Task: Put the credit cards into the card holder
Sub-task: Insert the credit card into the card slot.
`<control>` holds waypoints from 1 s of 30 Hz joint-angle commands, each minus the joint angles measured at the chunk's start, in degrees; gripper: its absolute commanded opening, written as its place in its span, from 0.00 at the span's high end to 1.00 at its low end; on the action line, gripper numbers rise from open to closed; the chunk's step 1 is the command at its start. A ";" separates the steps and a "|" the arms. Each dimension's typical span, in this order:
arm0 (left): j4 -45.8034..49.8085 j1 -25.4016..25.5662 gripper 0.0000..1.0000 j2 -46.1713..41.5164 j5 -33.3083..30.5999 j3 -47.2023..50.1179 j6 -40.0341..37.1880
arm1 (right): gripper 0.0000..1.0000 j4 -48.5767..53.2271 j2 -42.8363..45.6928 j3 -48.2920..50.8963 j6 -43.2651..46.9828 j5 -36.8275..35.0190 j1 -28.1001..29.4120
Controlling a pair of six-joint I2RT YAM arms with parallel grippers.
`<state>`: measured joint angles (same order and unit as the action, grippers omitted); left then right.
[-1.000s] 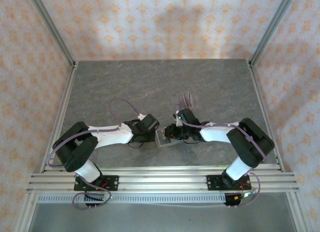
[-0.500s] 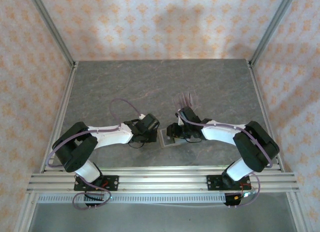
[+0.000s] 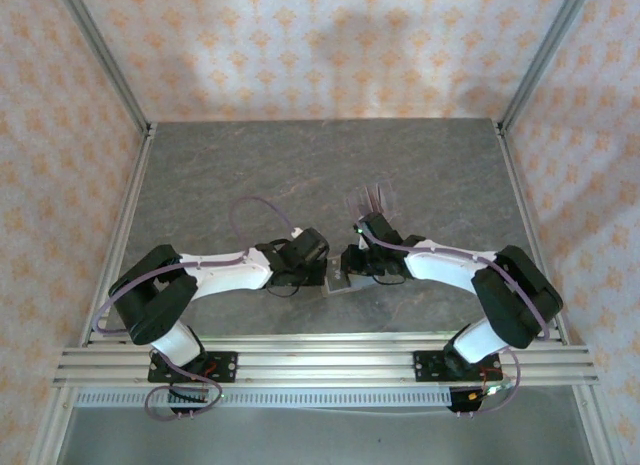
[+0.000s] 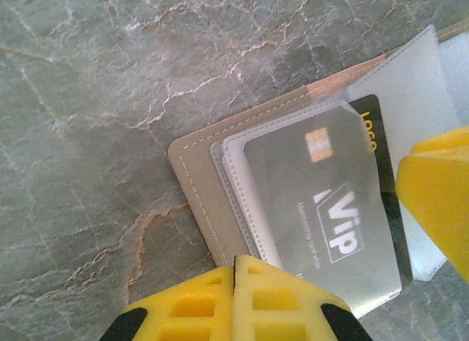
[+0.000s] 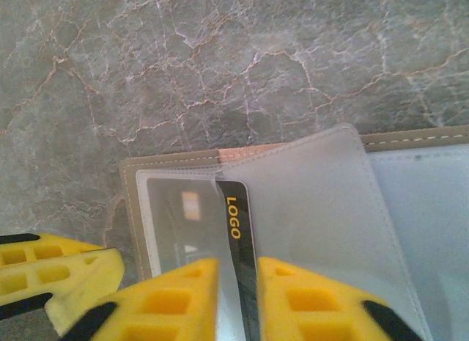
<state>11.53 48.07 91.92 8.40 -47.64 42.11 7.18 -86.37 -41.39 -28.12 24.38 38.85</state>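
Observation:
The tan card holder point(image 3: 338, 282) lies open between both grippers, its clear sleeves point(image 5: 308, 194) spread out. A grey VIP credit card point(image 4: 315, 202) sits inside one sleeve. The card's black edge marked LOGO point(image 5: 236, 209) pokes out of that sleeve point(image 4: 375, 110). My right gripper point(image 5: 238, 275) is closing on this card together with the sleeve's edge. My left gripper point(image 4: 234, 262) is shut, its tips resting on the holder's tan border point(image 4: 194, 180). In the top view the left gripper point(image 3: 323, 274) and right gripper point(image 3: 348, 267) almost touch.
A clear slotted plastic rack point(image 3: 370, 197) stands just behind the right gripper. Grey stone-patterned table point(image 3: 250, 175) stretches away behind and to both sides. The right gripper's yellow finger point(image 4: 440, 187) shows in the left wrist view, the left gripper's finger point(image 5: 58, 279) in the right wrist view.
My left gripper has moved right, up against the holder. The right gripper's jaws are closing in on the card. The holder has shifted slightly right.

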 commanded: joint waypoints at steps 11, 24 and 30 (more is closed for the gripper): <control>-1.50 0.46 1.00 5.68 -1.19 -1.02 0.60 | 0.99 5.08 -1.89 -4.00 1.83 -5.36 0.00; -2.64 0.43 1.00 6.56 -1.11 0.00 0.95 | 1.00 6.03 -1.68 -3.37 1.30 -8.12 0.00; -3.22 0.44 1.00 6.55 -0.97 0.64 1.22 | 1.00 3.83 1.36 -1.91 0.10 -5.29 -0.09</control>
<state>9.13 48.07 96.16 8.38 -48.64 42.37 11.18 -88.12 -44.18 -27.18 18.96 38.85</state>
